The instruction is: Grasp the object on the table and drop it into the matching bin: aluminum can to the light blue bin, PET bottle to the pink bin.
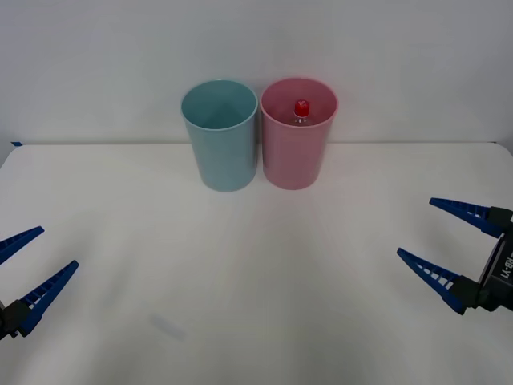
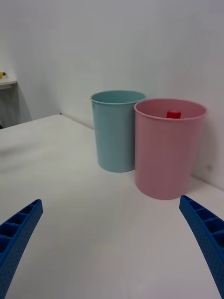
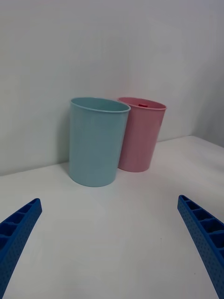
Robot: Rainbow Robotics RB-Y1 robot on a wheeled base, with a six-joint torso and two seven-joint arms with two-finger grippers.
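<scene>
The PET bottle (image 1: 301,109) stands inside the pink bin (image 1: 295,156); its red cap (image 2: 173,113) shows just below the rim, the rest is hidden by the wall. The light blue bin (image 1: 221,152) stands touching-close on the pink bin's left, at the back middle of the white table (image 1: 256,273). My left gripper (image 1: 24,269) hovers open at the front left edge, holding nothing. My right gripper (image 1: 449,245) hovers open at the front right, holding nothing. Both are far from the bins. The pink bin (image 3: 140,135) and light blue bin (image 3: 95,142) also appear in the left wrist view.
A plain white wall rises right behind the bins. The tabletop stretches wide between the grippers and the bins. A small shelf edge (image 2: 7,81) shows far off in the right wrist view.
</scene>
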